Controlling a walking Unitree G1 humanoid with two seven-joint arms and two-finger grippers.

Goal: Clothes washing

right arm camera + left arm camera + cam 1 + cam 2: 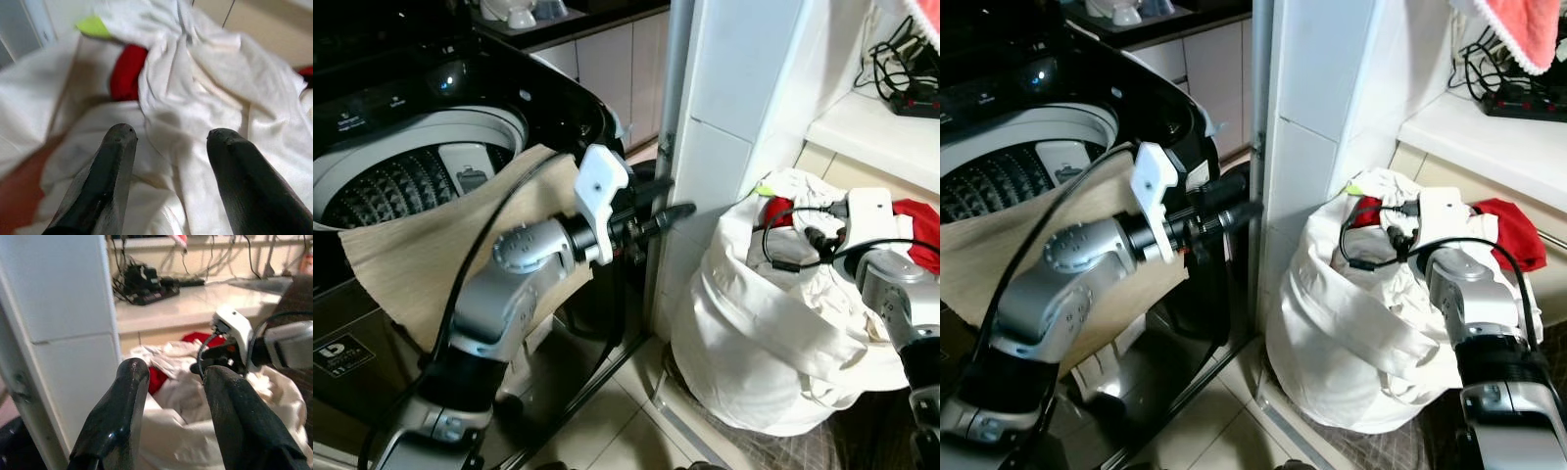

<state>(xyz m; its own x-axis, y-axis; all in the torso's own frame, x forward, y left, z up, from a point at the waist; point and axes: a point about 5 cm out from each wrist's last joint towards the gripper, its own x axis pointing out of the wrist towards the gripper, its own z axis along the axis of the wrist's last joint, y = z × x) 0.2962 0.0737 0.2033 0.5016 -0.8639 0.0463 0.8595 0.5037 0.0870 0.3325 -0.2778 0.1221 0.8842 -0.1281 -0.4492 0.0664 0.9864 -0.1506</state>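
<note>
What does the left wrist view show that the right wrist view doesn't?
Left wrist alone: the counter with a black power strip and the right gripper over the laundry. Right wrist alone: a lime-green scrap close up. Both: open black fingers aimed at the white laundry bag with a red garment inside.

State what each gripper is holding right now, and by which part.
Nothing is held. The left gripper is open in the air beside the washing machine; the right gripper hangs open above the white laundry in the bag.
</note>
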